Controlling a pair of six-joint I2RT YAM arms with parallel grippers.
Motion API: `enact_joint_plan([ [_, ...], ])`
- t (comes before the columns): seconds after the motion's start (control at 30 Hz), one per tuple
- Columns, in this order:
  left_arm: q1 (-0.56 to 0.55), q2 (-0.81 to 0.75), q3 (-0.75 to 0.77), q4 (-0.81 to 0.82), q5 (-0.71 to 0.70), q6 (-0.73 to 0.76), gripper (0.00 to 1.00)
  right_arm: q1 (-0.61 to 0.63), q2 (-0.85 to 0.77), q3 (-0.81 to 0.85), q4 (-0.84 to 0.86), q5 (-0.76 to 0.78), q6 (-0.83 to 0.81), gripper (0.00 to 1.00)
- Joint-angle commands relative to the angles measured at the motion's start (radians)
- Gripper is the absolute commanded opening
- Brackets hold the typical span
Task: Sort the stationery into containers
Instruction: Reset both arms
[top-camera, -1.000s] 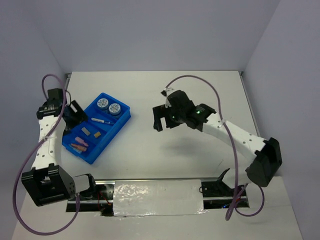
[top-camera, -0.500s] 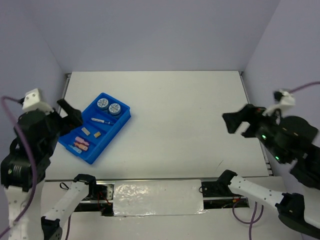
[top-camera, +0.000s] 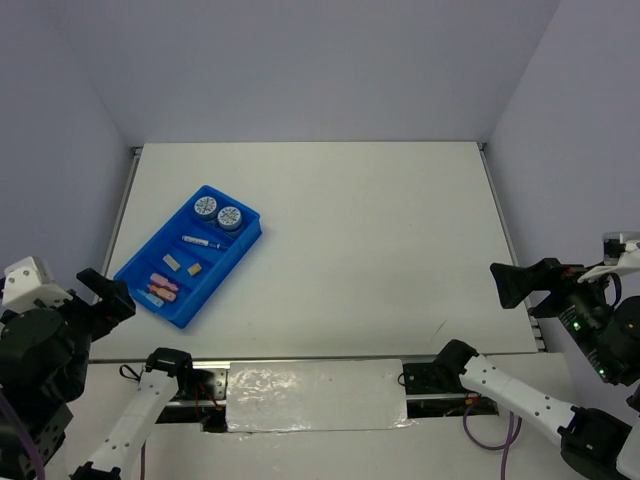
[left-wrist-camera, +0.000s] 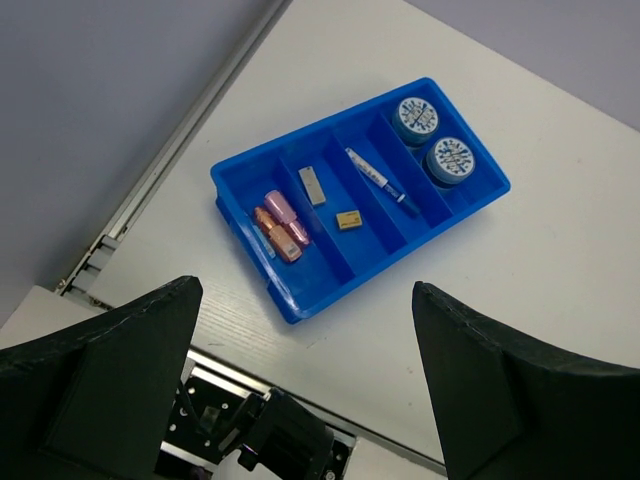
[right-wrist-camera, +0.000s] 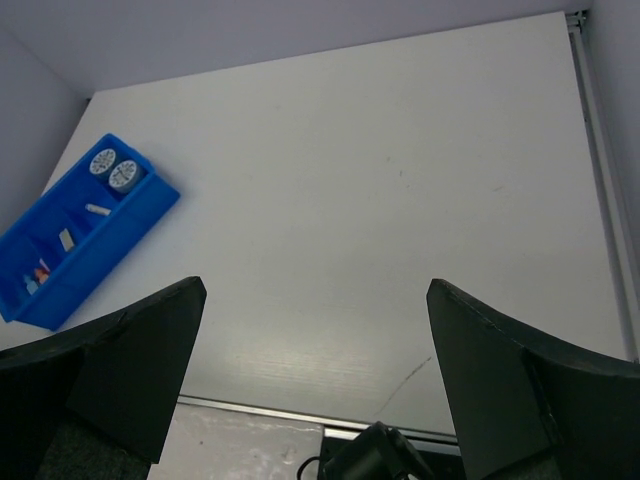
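Note:
The bright blue tray (top-camera: 222, 278) lies at the table's left. It holds two patterned discs (top-camera: 205, 207), a thin pen (top-camera: 203, 242), a grey block (top-camera: 171, 262), a tan block (top-camera: 194, 268) and pink and orange capsules (top-camera: 160, 287). The left wrist view shows the tray (left-wrist-camera: 320, 127) with the discs (left-wrist-camera: 417, 117), pen (left-wrist-camera: 380, 180) and capsules (left-wrist-camera: 280, 220) inside. My left gripper (top-camera: 100, 300) is open and empty, high above the near left edge (left-wrist-camera: 305, 300). My right gripper (top-camera: 518, 285) is open and empty, high at the near right (right-wrist-camera: 315, 290). The tray (right-wrist-camera: 110, 258) shows far left there.
A metal rail (top-camera: 320, 362) runs along the table's near edge, with a foil-covered strip (top-camera: 315, 395) and the arm bases below it. Grey walls close the back and both sides.
Both arms have pulled back from the tray and table middle toward the near corners and risen. The items in the tray have not moved.

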Motion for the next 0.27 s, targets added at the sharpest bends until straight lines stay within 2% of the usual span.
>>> enact_joint_plan([
  [0.0,-0.006,0.031,-0.027,0.010,0.002,0.040,0.99,-0.004,0.032,-0.023,-0.096,0.019,-0.023,1.00],
  [0.23,-0.006,0.007,-0.062,0.069,-0.005,0.003,0.99,-0.005,0.033,-0.083,-0.042,0.009,0.014,1.00],
])
